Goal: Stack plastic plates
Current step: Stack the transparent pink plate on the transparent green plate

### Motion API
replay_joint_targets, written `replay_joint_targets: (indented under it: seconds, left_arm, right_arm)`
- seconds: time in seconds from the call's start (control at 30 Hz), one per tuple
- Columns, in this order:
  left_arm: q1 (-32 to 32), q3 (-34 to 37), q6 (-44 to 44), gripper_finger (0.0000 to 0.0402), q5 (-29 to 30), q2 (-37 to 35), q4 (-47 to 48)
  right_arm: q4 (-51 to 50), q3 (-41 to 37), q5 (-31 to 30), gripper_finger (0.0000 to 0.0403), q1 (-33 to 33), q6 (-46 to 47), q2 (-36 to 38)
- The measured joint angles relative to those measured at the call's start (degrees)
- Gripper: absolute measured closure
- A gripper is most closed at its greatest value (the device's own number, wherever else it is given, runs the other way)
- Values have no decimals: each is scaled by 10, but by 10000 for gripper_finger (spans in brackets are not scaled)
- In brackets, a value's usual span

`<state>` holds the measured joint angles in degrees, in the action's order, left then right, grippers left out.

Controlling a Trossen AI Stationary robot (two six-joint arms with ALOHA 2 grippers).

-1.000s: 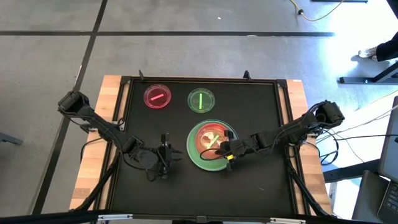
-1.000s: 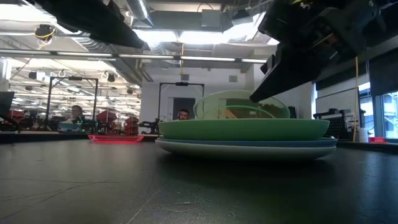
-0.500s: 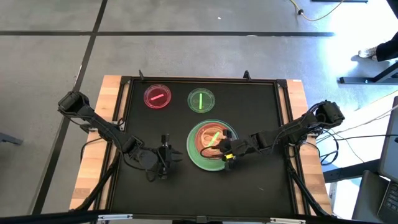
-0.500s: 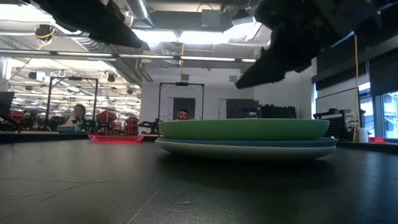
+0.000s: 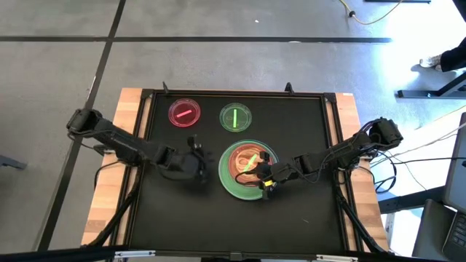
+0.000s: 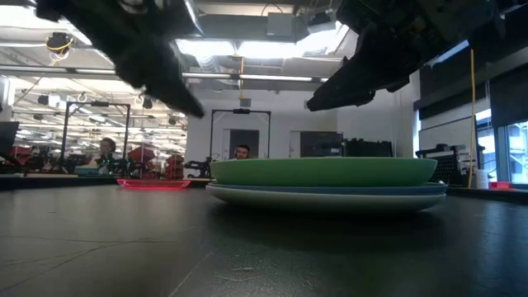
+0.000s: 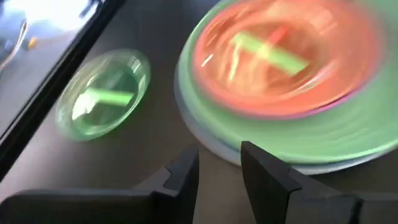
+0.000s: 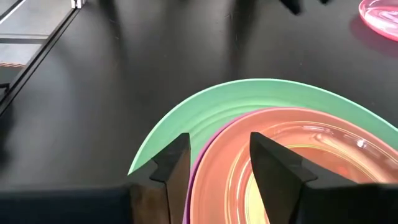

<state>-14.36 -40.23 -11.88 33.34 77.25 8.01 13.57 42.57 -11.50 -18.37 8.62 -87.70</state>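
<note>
A stack of plates (image 5: 231,186) stands right of the table's middle: a pale plate at the bottom (image 6: 326,196), a green plate (image 6: 322,171), a magenta rim (image 8: 208,163), an orange plate (image 8: 298,168), and on top a translucent dish with a green bar (image 5: 247,161). A red dish (image 5: 184,113) and a green dish (image 5: 236,117) lie flat near the far edge. My right gripper (image 5: 263,177) is open above the stack's near right rim, touching nothing. My left gripper (image 5: 195,164) is open and empty just left of the stack, above the table.
The black mat has a raised frame (image 5: 143,145) on all sides. There is bare mat on the near side (image 5: 240,218) and on the right (image 5: 313,124). People show in the room behind the table (image 6: 241,152).
My right gripper has let go of the green-barred dish, which was tilted above the stack and now lies flat in it. The gripper has risen a little and stays over the stack's rim. My left gripper has gone toward the far edge and slightly right, nearer the stack.
</note>
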Motion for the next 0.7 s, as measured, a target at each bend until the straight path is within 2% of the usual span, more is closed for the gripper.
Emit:
replay_joint_targets:
  seconds: [0.27, 0.37, 0.53, 0.7]
  left_arm:
    - [111, 2, 3, 289, -14, 0, 112]
    - [141, 17, 8, 289, -22, 0, 115]
    - [195, 55, 32, 289, -91, 0, 101]
    - [237, 86, 35, 289, -95, 0, 89]
  right_arm:
    - [-2, 0, 0, 244, 0, 1, 0]
    - [-5, 0, 0, 244, 0, 1, 0]
    - [-6, 0, 1, 244, 0, 1, 0]
    - [-6, 0, 1, 244, 0, 1, 0]
